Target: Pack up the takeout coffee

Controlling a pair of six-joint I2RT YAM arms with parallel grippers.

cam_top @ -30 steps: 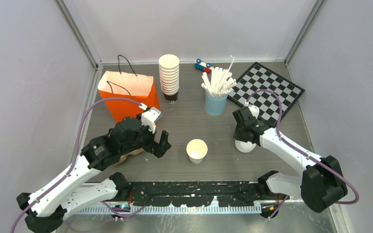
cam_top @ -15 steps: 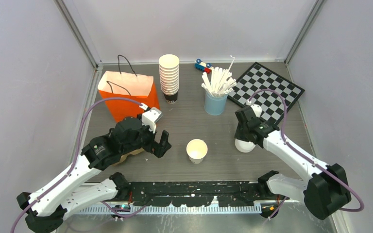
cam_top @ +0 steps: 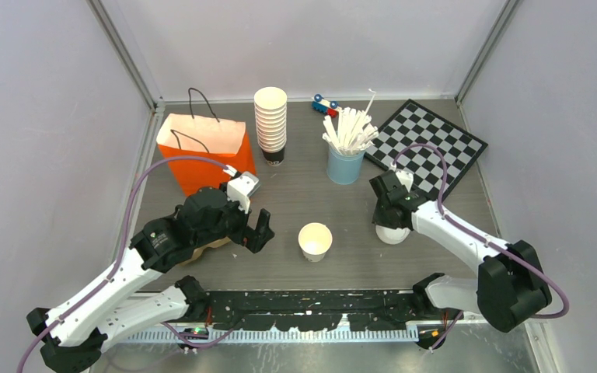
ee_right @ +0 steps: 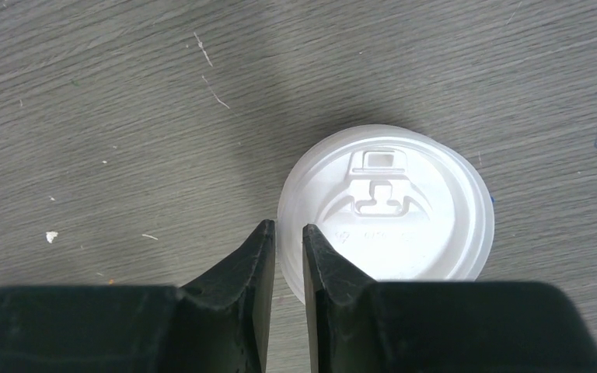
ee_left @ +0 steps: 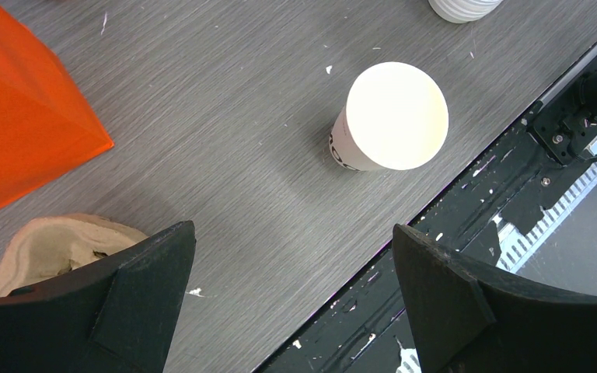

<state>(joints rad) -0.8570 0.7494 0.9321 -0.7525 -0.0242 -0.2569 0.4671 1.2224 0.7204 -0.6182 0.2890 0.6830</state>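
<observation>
Grey wood-grain table (cam_top: 295,198), pale walls on three sides. Along the rear stand an orange bag (cam_top: 202,151), a cup stack (cam_top: 270,124), a blue cup of sticks (cam_top: 346,165) and a checkerboard (cam_top: 427,148).

A low stack of white lids lies right of centre, near the checkerboard's front corner. The right gripper (ee_right: 284,229) hangs directly over it with its jaws narrowly parted. In the wrist view the tips sit at the left rim of the top lid (ee_right: 385,206). Contact with that rim cannot be confirmed.

A cup (cam_top: 315,241) stands upright at table centre, well apart from the lids. Its top is an open mouth. The left gripper (ee_left: 288,233) hovers to its left, jaws wide, nothing between them. A pulp tray (ee_left: 54,249) lies under the left arm, just in front of the bag.
</observation>
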